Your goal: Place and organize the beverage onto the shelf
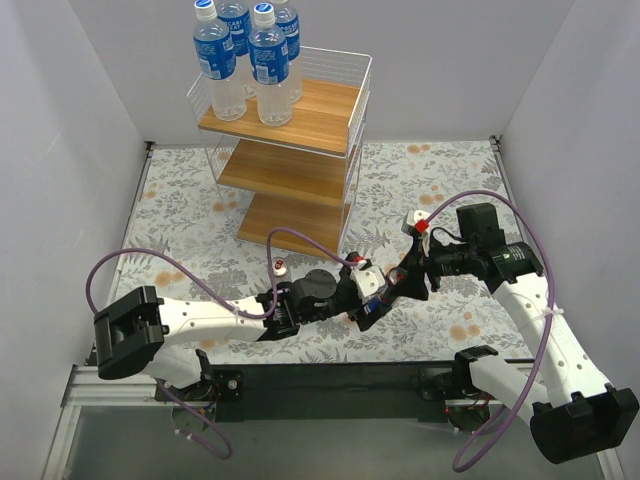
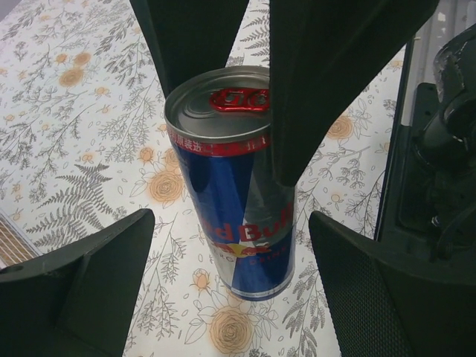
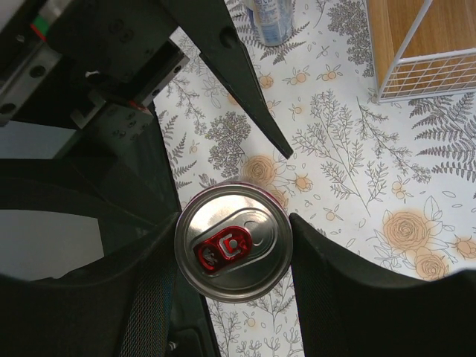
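A slim silver-blue-red can [image 2: 223,141] is held in the air above the floral tabletop. My right gripper [image 3: 234,239] reaches down over the can [image 3: 233,251] and is shut on it, a finger pressed against each side. My left gripper [image 2: 230,223] is open around the same can, with a clear gap on both sides. In the top view both grippers, left [image 1: 372,300] and right [image 1: 400,285], meet in front of the shelf [image 1: 325,110]. Four blue-capped bottles [image 1: 245,60] stand on its top board. A second can [image 1: 283,266] stands on the table near the shelf's foot.
The shelf's two lower boards [image 1: 290,170] hold nothing. Its bottom corner [image 3: 424,52] and the second can [image 3: 269,21] show at the top of the right wrist view. White walls close in three sides. Purple cables loop over both arms.
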You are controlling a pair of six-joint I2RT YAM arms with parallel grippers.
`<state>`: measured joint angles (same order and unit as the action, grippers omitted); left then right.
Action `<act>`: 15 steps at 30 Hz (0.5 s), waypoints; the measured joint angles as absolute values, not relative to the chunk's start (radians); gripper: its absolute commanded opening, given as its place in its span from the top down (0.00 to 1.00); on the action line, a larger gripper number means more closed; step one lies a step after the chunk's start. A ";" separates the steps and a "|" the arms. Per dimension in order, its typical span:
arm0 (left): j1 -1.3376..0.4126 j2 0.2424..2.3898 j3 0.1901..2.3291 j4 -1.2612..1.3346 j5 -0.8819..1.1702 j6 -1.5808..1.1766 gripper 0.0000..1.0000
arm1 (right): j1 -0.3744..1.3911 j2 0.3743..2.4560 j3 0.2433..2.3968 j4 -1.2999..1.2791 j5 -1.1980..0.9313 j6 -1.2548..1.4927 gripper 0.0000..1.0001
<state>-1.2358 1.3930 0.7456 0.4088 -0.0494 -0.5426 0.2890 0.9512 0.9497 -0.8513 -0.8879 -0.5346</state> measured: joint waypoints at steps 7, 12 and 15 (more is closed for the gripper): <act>-1.239 1.430 0.756 0.424 -0.090 -0.547 0.16 | 0.292 0.951 0.950 -0.821 -0.901 -0.496 0.99; -1.240 1.455 0.786 0.428 -0.098 -0.547 0.16 | 0.299 0.951 0.950 -0.795 -0.914 -0.468 0.99; -1.240 1.470 0.804 0.431 -0.105 -0.547 0.18 | 0.303 0.952 0.950 -0.781 -0.923 -0.458 0.99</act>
<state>-1.2396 1.4700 0.8043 0.4313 -0.1047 -0.5472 0.3035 0.9516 0.9497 -0.7807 -0.9230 -0.4576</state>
